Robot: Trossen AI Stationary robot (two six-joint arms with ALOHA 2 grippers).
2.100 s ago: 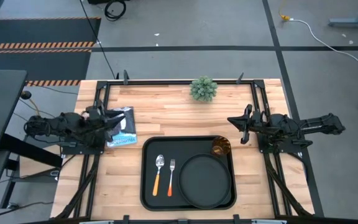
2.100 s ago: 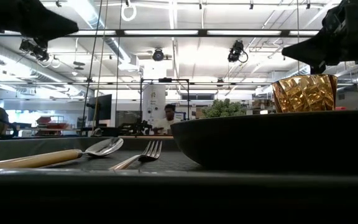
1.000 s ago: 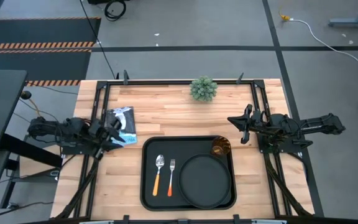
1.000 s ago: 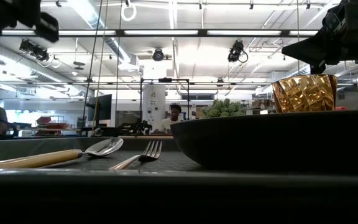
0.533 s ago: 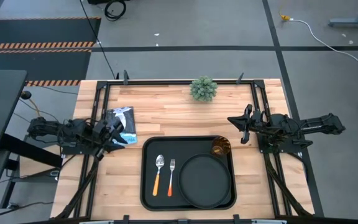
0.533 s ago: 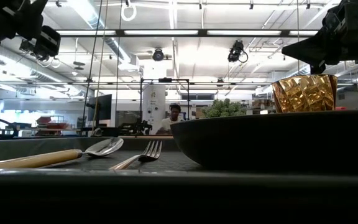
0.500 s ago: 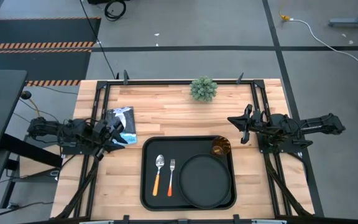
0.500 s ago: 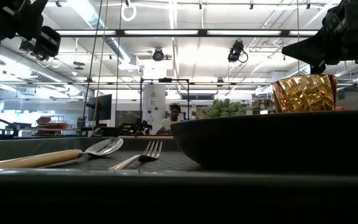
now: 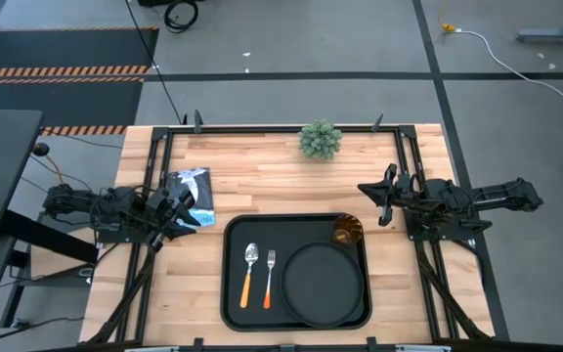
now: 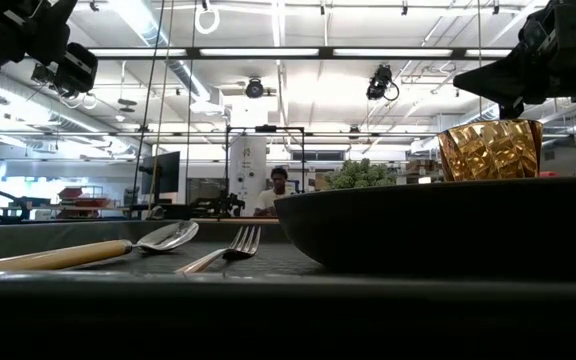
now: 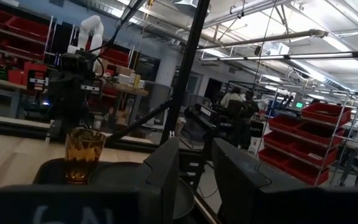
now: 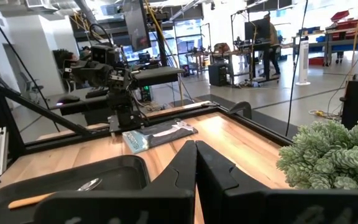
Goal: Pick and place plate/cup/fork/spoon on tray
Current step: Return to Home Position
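The black tray (image 9: pixel 235 235) lies at the table's near middle. On it lie the spoon (image 9: pixel 249 271) and the fork (image 9: pixel 270 277) side by side at its left. The round black plate (image 9: pixel 321 284) lies flat at its right, and the amber cup (image 9: pixel 348 232) stands upright in its far right corner. My left gripper (image 9: pixel 190 213) is open and empty above the table's left side, left of the tray; its fingers (image 11: pixel 166 168) show a gap. My right gripper (image 9: pixel 368 192) is shut and empty, above the table just beyond the cup.
A blue and white packet (image 9: pixel 194 194) lies on the table beside my left gripper. A small green plant (image 9: pixel 321 140) stands at the far edge. Bare wood lies left and right of the tray. A person shows in the room behind (image 10: pixel 278 190).
My left gripper has tipped and come down a little at the table's left side, empty. Nothing on the tray has moved.
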